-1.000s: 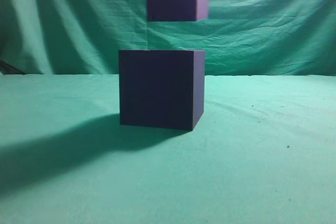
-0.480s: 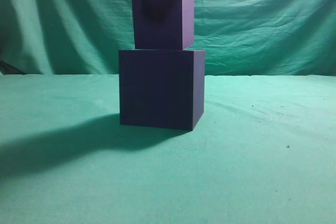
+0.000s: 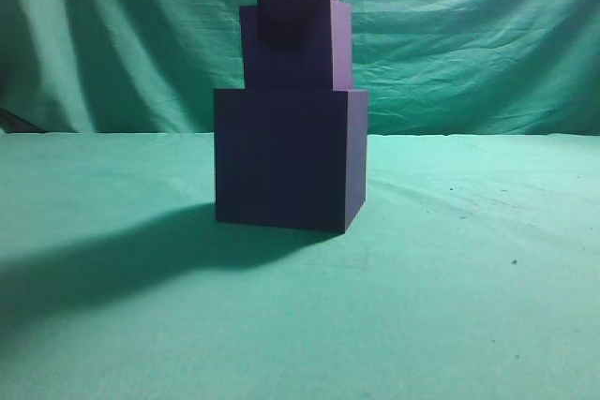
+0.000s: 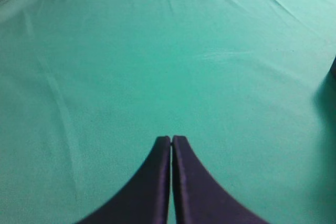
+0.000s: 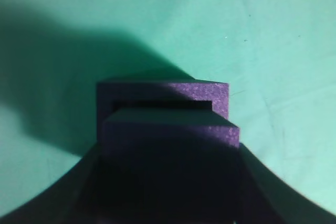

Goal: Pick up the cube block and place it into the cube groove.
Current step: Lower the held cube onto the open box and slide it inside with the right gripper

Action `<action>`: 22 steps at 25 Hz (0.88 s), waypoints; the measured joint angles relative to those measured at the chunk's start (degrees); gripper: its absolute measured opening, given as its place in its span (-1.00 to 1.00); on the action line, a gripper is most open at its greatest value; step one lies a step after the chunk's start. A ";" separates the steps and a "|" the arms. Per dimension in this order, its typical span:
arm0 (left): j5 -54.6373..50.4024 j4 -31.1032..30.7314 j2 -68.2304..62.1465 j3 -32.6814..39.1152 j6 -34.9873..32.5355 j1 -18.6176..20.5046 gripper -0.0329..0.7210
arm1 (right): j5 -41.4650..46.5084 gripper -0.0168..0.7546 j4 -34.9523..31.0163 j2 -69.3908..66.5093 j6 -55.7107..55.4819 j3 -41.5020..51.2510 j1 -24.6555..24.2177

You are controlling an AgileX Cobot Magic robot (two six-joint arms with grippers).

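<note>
The cube groove point(image 3: 281, 156) is a large dark navy-purple box standing on the green cloth at the middle. The smaller cube block point(image 3: 309, 58) sits upright on top of it, its base at or just inside the box's top. My right gripper point(image 3: 298, 7) comes down from above and is shut on the block. In the right wrist view the block point(image 5: 173, 129) fills the space between my fingers, over the groove's rim point(image 5: 210, 92) and its dark recess. My left gripper point(image 4: 171, 139) is shut and empty over bare cloth.
Green cloth point(image 3: 469, 278) covers the table and hangs as a backdrop point(image 3: 487, 44). A broad shadow point(image 3: 94, 269) lies left of the box. A dark edge shows at the far right of the left wrist view point(image 4: 333, 74).
My right gripper has lowered the cube block from above the box, shifted it slightly left and set its base down into the top of the cube groove.
</note>
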State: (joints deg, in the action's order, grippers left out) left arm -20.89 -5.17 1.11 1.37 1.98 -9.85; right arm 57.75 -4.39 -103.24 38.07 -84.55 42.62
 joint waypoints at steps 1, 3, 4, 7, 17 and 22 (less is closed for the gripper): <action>0.00 0.00 0.00 0.00 0.00 0.00 -0.91 | 0.13 0.14 -0.05 -0.40 0.00 0.00 0.00; 0.00 0.00 0.00 0.00 0.00 0.00 -0.91 | 0.13 0.14 -0.15 -1.38 0.12 0.00 0.00; 0.00 0.00 0.00 0.00 0.00 0.00 -0.91 | 0.13 0.14 -0.15 -1.80 0.12 0.00 0.00; 0.00 0.00 0.00 0.00 0.00 0.00 -0.91 | 0.13 0.14 -0.37 -2.45 0.15 0.00 0.00; 0.00 0.00 0.00 0.00 0.00 0.00 -0.91 | 0.84 0.57 -0.37 -2.53 -2.56 -0.53 0.00; 0.00 0.00 0.00 0.00 0.00 0.00 -0.91 | 7.92 0.71 1.90 -1.47 -10.61 -9.64 0.00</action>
State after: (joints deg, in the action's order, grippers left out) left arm -20.89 -5.17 1.11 1.37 1.98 -9.85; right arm 65.66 -2.49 -104.71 27.46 -94.19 42.62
